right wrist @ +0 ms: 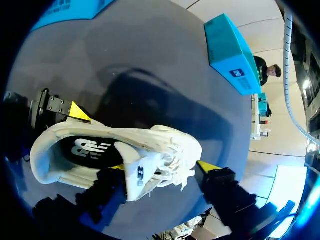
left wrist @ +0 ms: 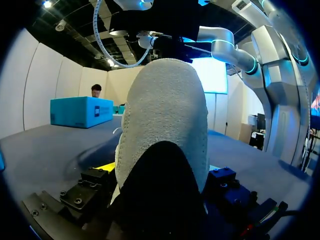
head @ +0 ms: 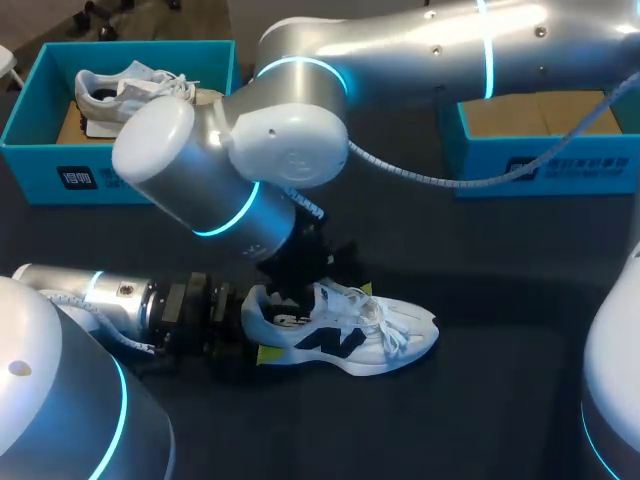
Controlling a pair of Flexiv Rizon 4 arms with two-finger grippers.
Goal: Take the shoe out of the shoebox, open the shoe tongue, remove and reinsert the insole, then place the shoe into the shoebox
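Note:
A white shoe (head: 350, 335) with a dark side logo lies on the black table, toe to the right. From the left, my left gripper (head: 255, 335) is shut on its heel. In the left wrist view the heel (left wrist: 165, 110) fills the space between both fingers (left wrist: 85, 187). My right arm reaches over from the right, and its gripper (head: 310, 275) hangs over the shoe's opening. In the right wrist view the tongue and laces (right wrist: 150, 167) sit between the open fingers of my right gripper (right wrist: 160, 167), whose one yellow tip (right wrist: 206, 166) is beside the laces.
A teal shoebox (head: 60, 180) at the back left holds another white shoe (head: 125, 90). A second teal shoebox (head: 560, 165) stands at the back right with its brown floor showing. A cable (head: 430, 178) hangs from my right arm above the table.

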